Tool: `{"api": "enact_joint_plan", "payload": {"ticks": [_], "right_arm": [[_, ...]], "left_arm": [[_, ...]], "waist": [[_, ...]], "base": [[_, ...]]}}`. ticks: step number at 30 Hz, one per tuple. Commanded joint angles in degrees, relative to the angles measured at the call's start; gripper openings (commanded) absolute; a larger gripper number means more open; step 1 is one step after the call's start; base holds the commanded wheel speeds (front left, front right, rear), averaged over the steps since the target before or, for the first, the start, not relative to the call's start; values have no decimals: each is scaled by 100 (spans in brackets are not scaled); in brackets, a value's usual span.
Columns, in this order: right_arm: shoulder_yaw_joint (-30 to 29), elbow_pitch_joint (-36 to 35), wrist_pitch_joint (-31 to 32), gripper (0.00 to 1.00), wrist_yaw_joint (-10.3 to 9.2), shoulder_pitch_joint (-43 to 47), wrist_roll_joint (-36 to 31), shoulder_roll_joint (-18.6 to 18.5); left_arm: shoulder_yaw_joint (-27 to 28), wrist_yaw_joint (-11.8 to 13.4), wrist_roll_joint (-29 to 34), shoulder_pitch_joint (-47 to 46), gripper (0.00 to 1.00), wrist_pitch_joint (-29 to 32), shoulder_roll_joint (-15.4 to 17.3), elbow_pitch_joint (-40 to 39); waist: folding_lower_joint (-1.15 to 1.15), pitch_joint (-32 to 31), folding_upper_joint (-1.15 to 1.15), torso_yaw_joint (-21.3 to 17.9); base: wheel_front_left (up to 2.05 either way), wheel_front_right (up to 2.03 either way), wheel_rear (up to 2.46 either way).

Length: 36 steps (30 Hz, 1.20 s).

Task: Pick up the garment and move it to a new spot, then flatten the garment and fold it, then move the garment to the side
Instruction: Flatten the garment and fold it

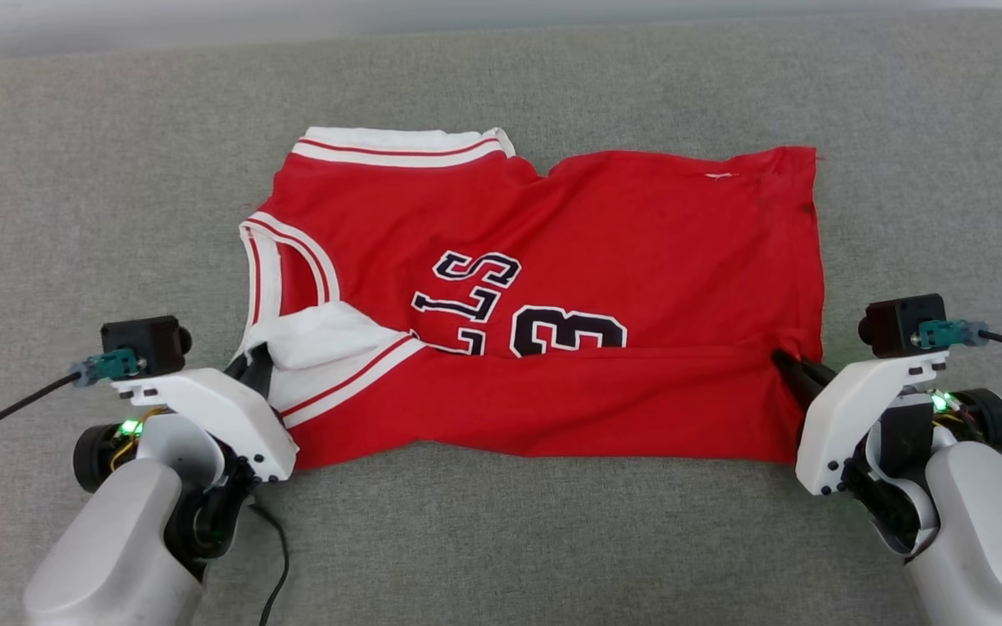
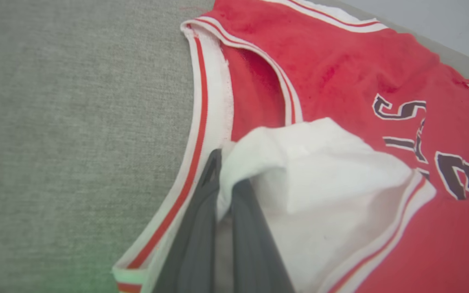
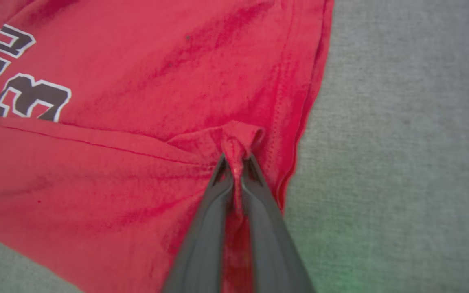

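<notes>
Grey upholstery [image 1: 501, 539] bears the garment [image 1: 640, 226], seemingly limp and light, best held at corners: left gripper [image 1: 257, 363] pinches it at eight o'clock, right gripper [image 1: 786, 358] at four.

Garment [image 1: 605, 226] lies spread on the upholstery [image 1: 501, 78] in front of me, neck end to my left, hem end to my right. Near edge folded over onto the front, partly covering the lettering [image 1: 475, 296]. My left tool [image 1: 259, 358] at near-left corner, white fabric [image 1: 327, 343] pinched between its fingers. My right tool [image 1: 785, 359] at near-right corner, pinching the fold beside the hem.
</notes>
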<state>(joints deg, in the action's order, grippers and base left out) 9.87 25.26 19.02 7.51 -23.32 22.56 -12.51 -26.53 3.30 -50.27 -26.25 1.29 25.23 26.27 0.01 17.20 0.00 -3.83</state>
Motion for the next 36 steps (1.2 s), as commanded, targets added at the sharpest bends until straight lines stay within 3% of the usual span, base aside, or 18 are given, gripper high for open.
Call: {"api": "enact_joint_plan", "payload": {"ticks": [1,2,3,12,21,28,36], "right_arm": [[50,103,-52,100,-4,-36,-16,14],[90,180,-113,100,-4,-45,-17,13],[136,237,-180,100,-5,-47,-19,9],[213,153,-1543,100,-4,185,7,10],[-96,-608,-2910,100,-4,685,-389,98],[-445,-1486,-2813,100,-4,1318,-725,308],[-519,-2398,-2572,100,-4,1668,-987,568]], "left_arm": [[-24,-54,-48,-64,42,39,-40,88],[-35,-112,-64,-106,67,52,-69,189],[-26,-148,-80,-140,99,2,-102,275],[91,-392,-211,-83,100,-237,-33,767],[42,-295,-160,200,100,133,467,374],[-125,-147,-310,405,100,1395,1121,-369],[-157,90,-746,637,100,2725,1683,-1009]], "waist": [[-1,33,0,-9],[-1,42,0,-10],[-1,47,0,-13],[-1,-275,0,-85],[-1,-987,0,-191],[-1,-1262,0,-293],[-1,-864,0,-591]], "base": [[0,0,0],[0,0,0],[0,0,0],[0,0,0],[0,0,0],[0,0,0],[0,0,0]]}}
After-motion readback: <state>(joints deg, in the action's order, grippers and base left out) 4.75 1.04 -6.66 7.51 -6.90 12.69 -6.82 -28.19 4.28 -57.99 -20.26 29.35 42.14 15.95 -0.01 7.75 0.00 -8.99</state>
